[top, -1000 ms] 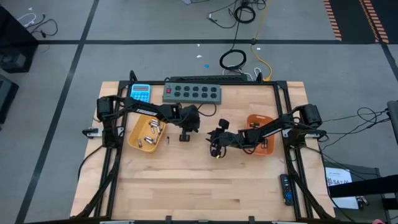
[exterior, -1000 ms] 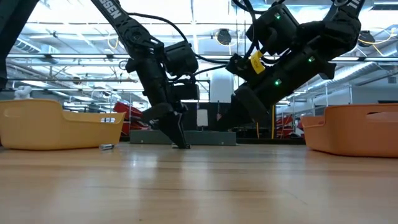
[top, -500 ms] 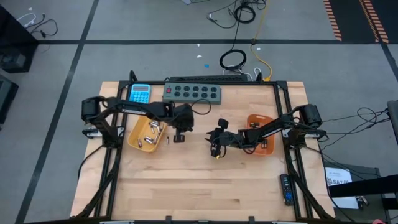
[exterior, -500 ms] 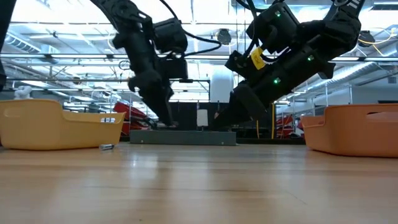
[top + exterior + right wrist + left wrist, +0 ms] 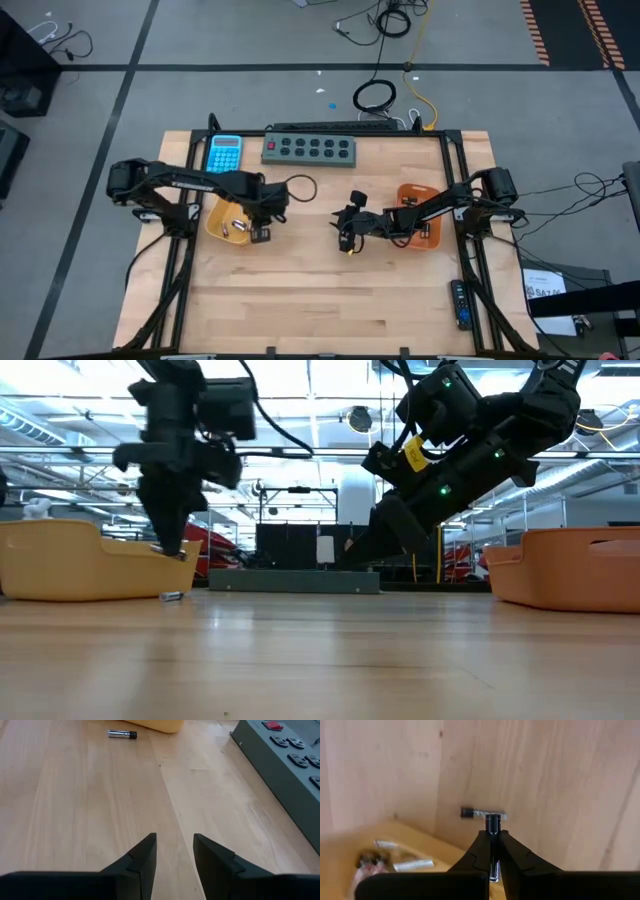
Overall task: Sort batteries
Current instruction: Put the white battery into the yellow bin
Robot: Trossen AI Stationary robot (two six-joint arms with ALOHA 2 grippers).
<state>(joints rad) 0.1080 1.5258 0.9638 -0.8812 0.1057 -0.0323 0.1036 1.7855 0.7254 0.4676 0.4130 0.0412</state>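
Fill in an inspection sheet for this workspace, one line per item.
Surface: wooden table, bare in front.
Job's things: silvery batteries in the yellow tray; one loose battery on the wood beside it; orange tray at right.
Clutter: blue calculator, grey power strip.
Grippers: left gripper at the yellow tray's edge, fingers shut on a battery; right gripper mid-table, open, empty.
Cables: coils on the floor.
Surroundings: hall behind; nobody seen.

Grey floor (image 5: 200,40), black tape lines, coiled cables (image 5: 375,96).
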